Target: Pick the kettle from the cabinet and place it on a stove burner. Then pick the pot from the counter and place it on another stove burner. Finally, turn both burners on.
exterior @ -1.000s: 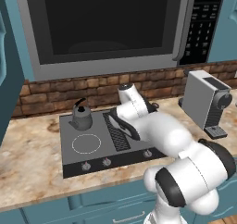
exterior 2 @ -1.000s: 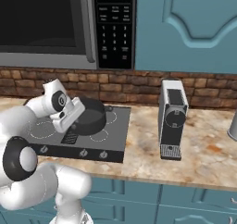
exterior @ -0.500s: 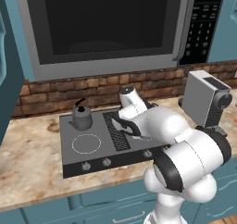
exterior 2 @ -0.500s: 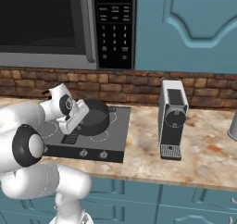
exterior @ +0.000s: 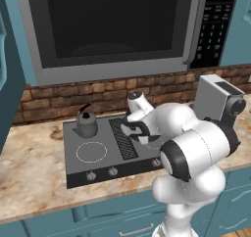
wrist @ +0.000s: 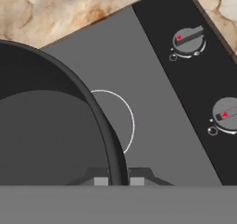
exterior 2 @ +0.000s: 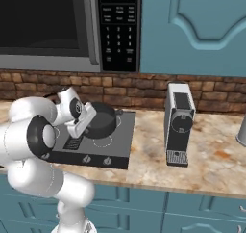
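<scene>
- Pot (exterior 2: pixel 102 122) sits over the right-rear burner of the cooktop (exterior 2: pixel 122 143), rim pinched in our gripper (wrist: pixel 115 181); hand view shows the fingertips on both sides of the wall.
- Since a second ago: arm has swung in closer, elbow now bulks in front of the stove's right front corner; pot has shifted a little to the right.
- Kettle (exterior: pixel 86 123) on the left-rear burner, unchanged.
- Front knobs (wrist: pixel 187 40) untouched.
- Coffee machine (exterior 2: pixel 178 123) on the counter (exterior 2: pixel 211 164), right of the stove.

One kettle (exterior: pixel 87 124), one pot (exterior 2: pixel 102 120)
</scene>
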